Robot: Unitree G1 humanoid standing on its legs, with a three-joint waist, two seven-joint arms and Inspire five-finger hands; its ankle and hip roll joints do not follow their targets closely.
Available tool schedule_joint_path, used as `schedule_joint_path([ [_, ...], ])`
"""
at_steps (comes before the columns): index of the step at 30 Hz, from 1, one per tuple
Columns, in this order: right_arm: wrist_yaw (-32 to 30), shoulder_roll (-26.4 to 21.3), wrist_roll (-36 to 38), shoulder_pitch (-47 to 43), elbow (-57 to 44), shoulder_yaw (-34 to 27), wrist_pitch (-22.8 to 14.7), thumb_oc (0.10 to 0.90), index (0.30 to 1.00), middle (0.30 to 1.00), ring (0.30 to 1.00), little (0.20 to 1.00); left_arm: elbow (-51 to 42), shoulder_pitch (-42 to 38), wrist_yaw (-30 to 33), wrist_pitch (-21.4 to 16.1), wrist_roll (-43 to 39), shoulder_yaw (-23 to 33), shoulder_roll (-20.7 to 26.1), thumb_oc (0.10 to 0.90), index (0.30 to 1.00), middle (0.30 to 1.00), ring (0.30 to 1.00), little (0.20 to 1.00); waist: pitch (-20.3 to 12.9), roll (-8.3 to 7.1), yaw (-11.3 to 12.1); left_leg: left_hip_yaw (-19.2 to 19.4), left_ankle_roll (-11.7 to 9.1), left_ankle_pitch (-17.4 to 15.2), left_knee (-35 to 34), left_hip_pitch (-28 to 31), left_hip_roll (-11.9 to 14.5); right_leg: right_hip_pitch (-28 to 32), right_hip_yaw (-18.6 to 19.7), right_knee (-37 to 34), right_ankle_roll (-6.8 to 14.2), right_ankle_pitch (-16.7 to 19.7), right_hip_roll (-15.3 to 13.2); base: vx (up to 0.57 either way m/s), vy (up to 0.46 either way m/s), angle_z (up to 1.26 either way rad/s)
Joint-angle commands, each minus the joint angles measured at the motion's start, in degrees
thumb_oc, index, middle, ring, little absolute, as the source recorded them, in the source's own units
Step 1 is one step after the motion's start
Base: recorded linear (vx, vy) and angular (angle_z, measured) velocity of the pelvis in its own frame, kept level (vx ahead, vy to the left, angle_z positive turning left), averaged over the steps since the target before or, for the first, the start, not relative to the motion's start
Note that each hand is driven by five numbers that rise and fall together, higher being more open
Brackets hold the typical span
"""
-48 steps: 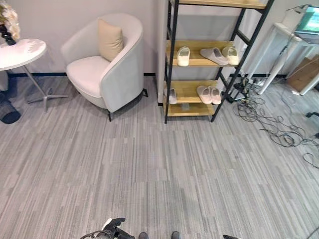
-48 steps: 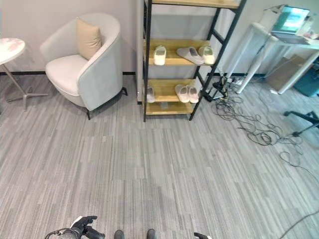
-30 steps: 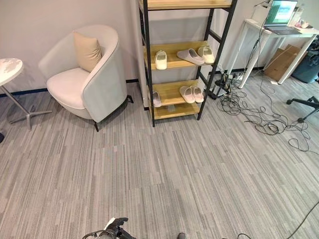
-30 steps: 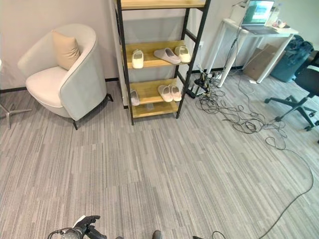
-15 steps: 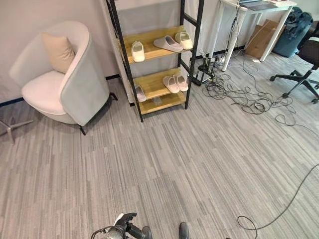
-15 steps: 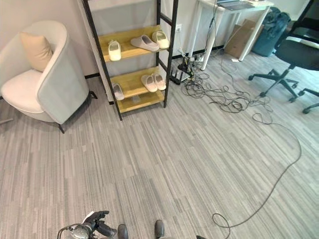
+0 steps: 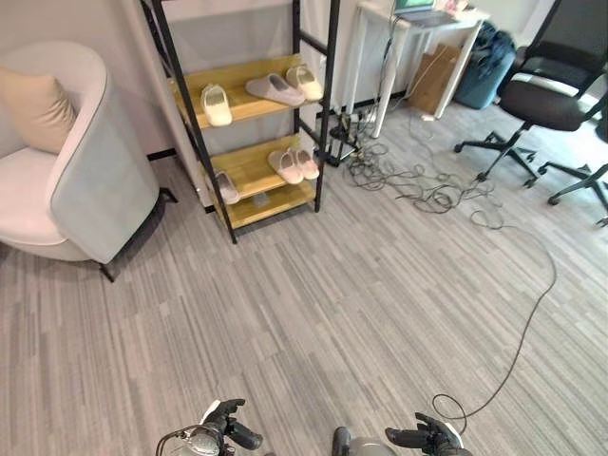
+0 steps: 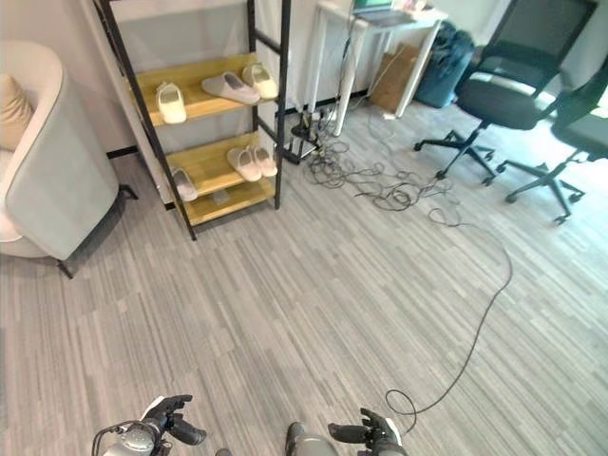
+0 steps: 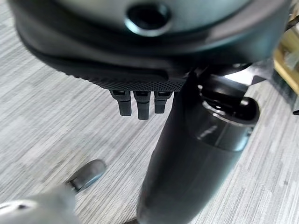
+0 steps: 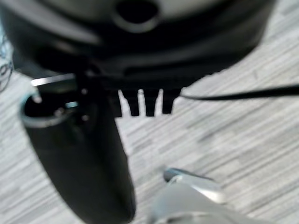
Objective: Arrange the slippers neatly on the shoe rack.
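The shoe rack [image 7: 251,158] has a black frame and wooden shelves and stands far ahead on my left, against the wall. Its upper shelf holds a cream slipper [image 7: 217,104], a grey slipper [image 7: 274,89] lying askew, and another cream slipper [image 7: 304,82]. On the lower shelf a single pale slipper [image 7: 226,187] lies at the left end, with a pink pair [image 7: 294,165] at the right end. My left hand [image 7: 225,433] and right hand [image 7: 424,439] hang low over the carpet, far from the rack. Both are open and hold nothing, as the left wrist view [image 9: 138,103] and right wrist view [image 10: 140,105] show.
A pale armchair [image 7: 95,185] with a beige cushion [image 7: 36,106] stands left of the rack. A tangle of cables [image 7: 418,185] lies right of it, below a white desk [image 7: 399,38]. Black office chairs [image 7: 541,100] stand at the far right. A long black cable [image 7: 518,318] crosses the carpet.
The camera has swung to the right, so rack and armchair sit further left in the picture and office chairs have come into view. My right hand now shows at the bottom edge.
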Motion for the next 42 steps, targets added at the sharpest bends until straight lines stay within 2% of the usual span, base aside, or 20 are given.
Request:
schedule_joint_path([
  [1,-0.3,-3.0,1.1,0.5,-0.3,0.8,-0.9,0.8,0.9,0.9,0.9,0.9,1.7,-0.9,0.7,-2.2,-0.4,1.0,-1.2,0.8,0.9,0.9,0.9,0.9,-0.3,1.88,-1.3,-6.2,-2.3,1.7,0.5,-2.7,-2.9,0.7,-0.1,-14.1,3.7,8.3,0.9,0.33,-0.135,-0.06],
  [5,0.0,-3.0,0.8,1.4,0.0,1.1,-1.0,0.8,0.9,0.9,0.9,0.9,2.5,-0.4,0.7,-2.4,1.2,0.7,-1.9,0.8,0.9,0.9,0.9,0.9,-1.2,1.44,-2.1,-7.5,-3.2,-1.5,0.4,1.0,-2.9,2.2,0.7,-16.5,3.8,10.6,0.5,0.39,-0.215,0.27],
  [7,-0.1,-3.1,0.5,1.8,0.6,1.3,-0.9,0.8,0.9,0.9,0.9,0.9,2.8,0.0,0.7,-2.1,1.5,0.8,-2.3,0.8,0.9,0.9,0.9,0.9,-1.8,1.64,-2.2,-7.8,-4.5,-2.2,2.5,1.1,-1.3,3.5,0.2,-16.1,3.1,10.5,0.5,0.34,-0.246,0.41],
  [10,0.0,-3.6,0.4,1.6,1.1,1.7,-0.8,0.8,0.9,0.9,0.9,0.9,2.6,0.2,0.6,-2.2,1.2,1.0,-2.5,0.8,0.9,0.9,0.9,0.9,-1.6,1.55,-2.0,-8.1,-5.8,-0.6,9.0,-0.9,0.3,5.5,-0.2,-16.3,2.2,9.8,0.8,0.2,-0.237,0.3],
  [11,0.0,-4.0,1.1,1.4,0.5,2.1,-1.1,0.8,0.9,0.9,0.9,0.9,1.8,0.0,0.8,-2.3,0.6,1.0,-2.4,0.8,0.9,0.9,0.9,0.9,-0.5,0.66,-1.1,-8.8,-7.2,3.9,19.2,-6.1,1.8,8.0,0.3,-16.4,0.8,8.4,0.8,0.18,-0.292,0.01],
  [12,-0.2,-4.2,1.4,1.1,0.4,2.3,-1.3,0.8,0.9,0.9,0.9,0.9,1.4,-0.4,1.1,-2.4,0.0,1.0,-2.2,0.8,0.9,0.9,0.9,0.9,0.1,0.04,-0.7,-8.8,-7.5,5.6,24.4,-9.1,2.6,8.8,0.4,-16.2,0.0,7.7,0.7,0.24,-0.361,0.0],
  [14,-0.4,-4.7,1.7,0.8,0.5,2.6,-0.9,0.8,0.9,0.9,0.9,0.9,1.0,-0.4,1.1,-2.1,-0.3,0.6,-2.0,0.8,0.9,0.9,0.9,0.9,0.9,-1.37,0.7,-7.1,-6.0,5.7,28.2,-13.6,3.8,11.5,0.6,-15.8,-1.3,5.5,0.4,0.26,-0.232,-0.12],
  [15,-0.4,-4.7,1.7,0.8,0.5,2.6,-0.9,0.8,0.9,0.9,0.9,0.9,1.0,-0.4,1.1,-2.1,-0.4,0.5,-2.0,0.8,0.9,0.9,0.9,0.9,0.9,-1.32,0.8,-7.0,-6.0,5.6,28.4,-13.6,3.8,11.5,0.6,-15.8,-1.3,5.5,0.4,0.29,-0.145,-0.07],
  [17,-0.5,-4.8,1.8,0.9,0.5,2.4,-0.9,0.8,0.9,0.9,0.9,0.9,1.1,-0.3,1.0,-2.1,-0.3,0.4,-2.0,0.8,0.9,0.9,0.9,0.9,0.9,-1.44,1.2,-6.5,-5.5,4.5,26.6,-14.4,3.3,12.6,0.6,-16.0,-1.3,4.8,0.6,0.24,-0.049,0.04],
  [18,-0.4,-4.9,1.5,1.1,0.5,2.4,-0.9,0.8,0.9,0.9,0.9,0.9,1.1,0.0,0.8,-2.0,-0.2,0.4,-2.0,0.8,0.9,0.9,0.9,0.9,0.3,-1.05,1.7,-5.5,-4.6,2.6,20.8,-15.2,1.5,14.7,0.5,-16.7,-0.9,3.5,1.0,0.38,-0.033,-0.1],
  [22,-0.5,-4.9,0.6,1.4,1.0,2.2,-1.2,0.8,0.9,0.9,0.9,0.9,1.3,0.7,0.4,-2.1,0.6,0.4,-2.1,0.8,0.9,0.9,0.9,0.9,-0.2,1.1,3.7,-5.0,-5.6,10.5,5.7,-18.4,-1.6,19.9,2.1,-18.2,-0.6,1.0,4.3,0.45,-0.027,0.06],
  [24,-0.5,-4.7,0.4,1.3,1.0,2.0,-1.3,0.8,0.9,0.9,0.9,0.9,1.4,0.9,0.3,-2.1,0.7,0.5,-2.1,0.8,0.9,0.9,0.9,0.9,-0.2,1.28,4.2,-5.3,-5.8,11.5,4.3,-19.1,-2.1,21.0,3.1,-18.2,-0.6,0.3,4.7,0.32,0.006,-0.04],
  [27,-0.6,-4.2,-0.4,2.2,0.9,1.5,-1.4,0.8,0.9,0.9,0.9,0.9,2.0,2.4,-0.1,-1.8,0.7,1.1,-2.4,0.8,0.9,0.9,0.9,0.9,-1.8,1.4,5.1,-5.3,-4.3,11.7,3.7,-18.7,-2.4,24.1,4.3,-17.6,-0.4,-2.3,5.1,0.47,0.043,-0.24],
  [30,-0.2,-3.6,-2.0,2.5,1.5,1.4,-1.0,0.8,0.9,0.9,0.9,0.9,2.3,2.4,-0.1,-1.5,0.5,1.7,-2.2,0.8,0.9,0.9,0.9,0.9,-3.0,0.38,5.8,-4.7,-2.3,9.6,3.1,-15.7,-3.9,22.3,3.7,-7.9,2.0,-1.1,2.3,0.39,0.083,-0.35],
  [32,0.4,-3.6,-2.6,2.0,1.2,1.8,-0.8,0.8,0.9,0.9,0.9,0.9,1.8,1.9,-0.4,-1.4,0.8,1.1,-1.7,0.8,0.9,0.9,0.9,0.9,-1.9,0.56,4.9,-5.1,-0.8,7.7,3.2,-13.2,-4.3,15.8,3.8,5.2,4.6,5.0,0.1,0.24,0.094,-0.36],
  [34,0.3,-3.5,-2.8,1.7,0.7,2.1,-1.1,0.8,0.9,0.9,0.9,0.9,1.0,1.3,-0.2,-1.3,0.8,0.6,-1.0,0.8,0.9,0.9,0.9,0.9,-1.3,1.95,3.7,-5.6,-0.2,6.0,3.6,-10.9,-3.1,11.0,2.7,12.9,4.0,8.1,-0.4,0.31,0.07,0.13],
  [35,0.3,-3.4,-2.9,1.6,0.7,2.3,-0.9,0.8,0.9,0.9,0.9,0.9,0.6,1.0,-0.2,-1.2,0.7,0.5,-0.8,0.8,0.9,0.9,0.9,0.9,-1.1,2.57,3.3,-6.1,0.0,5.2,3.7,-9.6,-2.7,8.9,1.7,15.4,3.2,6.8,-1.1,0.4,0.047,0.32],
  [36,0.1,-3.4,-2.9,1.7,0.6,2.5,-0.9,0.8,0.9,0.9,0.9,0.9,0.4,0.8,0.0,-1.4,0.6,0.4,-0.5,0.8,0.9,0.9,0.9,0.9,-1.2,3.29,3.1,-6.5,0.0,4.4,3.6,-8.2,-2.1,6.6,0.4,14.7,2.2,5.6,-1.2,0.38,0.014,0.26],
  [39,0.3,-3.5,-2.5,1.5,0.7,2.7,-1.0,0.8,0.9,0.9,0.9,0.9,0.1,0.5,0.1,-1.7,0.2,0.2,-0.7,0.8,0.9,0.9,0.9,0.9,-1.4,3.2,1.8,-7.7,-0.7,2.8,2.8,-5.0,-2.4,5.0,-1.2,5.6,1.6,2.6,-0.7,0.39,-0.081,0.03],
  [42,0.4,-3.6,-2.0,1.3,0.4,2.8,-1.1,0.8,0.9,0.9,0.9,0.9,0.4,-0.6,0.2,-2.0,1.0,-0.4,-1.1,0.8,0.9,0.9,0.9,0.9,-1.1,2.28,-0.4,-9.3,-1.8,1.3,0.9,-1.2,-3.8,1.6,-0.7,-9.0,3.1,6.2,1.3,0.41,-0.151,0.4],
])
